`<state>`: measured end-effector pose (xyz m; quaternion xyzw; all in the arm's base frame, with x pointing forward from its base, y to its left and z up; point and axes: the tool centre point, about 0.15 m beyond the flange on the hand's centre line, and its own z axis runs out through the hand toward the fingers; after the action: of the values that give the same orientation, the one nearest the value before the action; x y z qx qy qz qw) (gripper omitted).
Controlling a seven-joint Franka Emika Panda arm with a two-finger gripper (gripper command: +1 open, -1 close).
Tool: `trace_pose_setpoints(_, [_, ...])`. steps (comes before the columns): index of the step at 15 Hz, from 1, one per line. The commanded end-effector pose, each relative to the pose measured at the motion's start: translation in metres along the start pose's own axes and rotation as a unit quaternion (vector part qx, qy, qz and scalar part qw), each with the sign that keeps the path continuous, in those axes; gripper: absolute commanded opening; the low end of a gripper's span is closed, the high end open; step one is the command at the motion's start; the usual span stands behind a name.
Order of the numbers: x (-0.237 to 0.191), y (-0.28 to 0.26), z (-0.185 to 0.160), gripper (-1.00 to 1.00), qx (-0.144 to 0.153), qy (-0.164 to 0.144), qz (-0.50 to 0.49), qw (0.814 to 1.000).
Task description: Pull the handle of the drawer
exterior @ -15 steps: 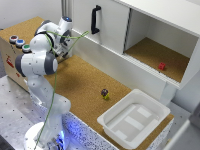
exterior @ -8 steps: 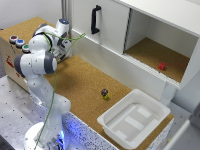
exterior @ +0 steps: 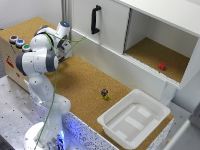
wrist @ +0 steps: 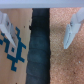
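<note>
Hand [wrist: 42,31] spread wide, holding nothing; that black handle [exterior: 94,19] looks rigid, so I'd grip its vertical bar mid-length.

The arm [exterior: 42,55] stands at the exterior view's left on the table [exterior: 80,82]. Behind it rises the cabinet [exterior: 145,35], handle [exterior: 94,19] on its door. A cube [exterior: 162,66] sits inside the open compartment. The tub [exterior: 132,118] lies at the right, a small ball [exterior: 104,93] beside it.

White arm [exterior: 42,57] on cork table [exterior: 80,82] — black handle [exterior: 94,19], white tray [exterior: 134,118]
</note>
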<state>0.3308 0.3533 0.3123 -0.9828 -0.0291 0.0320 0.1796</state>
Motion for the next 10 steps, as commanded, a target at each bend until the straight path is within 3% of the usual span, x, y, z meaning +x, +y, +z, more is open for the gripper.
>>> trace_pose_setpoints(1, [0.0038, 0.0087, 0.0162, 1.00, 0.055, -0.001, 0.016, 0.998])
trace_pose_setpoints(4, [0.0038, 0.0076, 0.0165, 1.00, 0.057, 0.002, 0.010, 0.998])
trace_pose_setpoints(5, [0.0037, 0.0066, 0.0166, -1.00, 0.055, 0.004, 0.007, 0.998])
trace_pose_setpoints(10, [0.0013, 0.0070, 0.0249, -1.00, 0.070, -0.005, -0.004, 0.998])
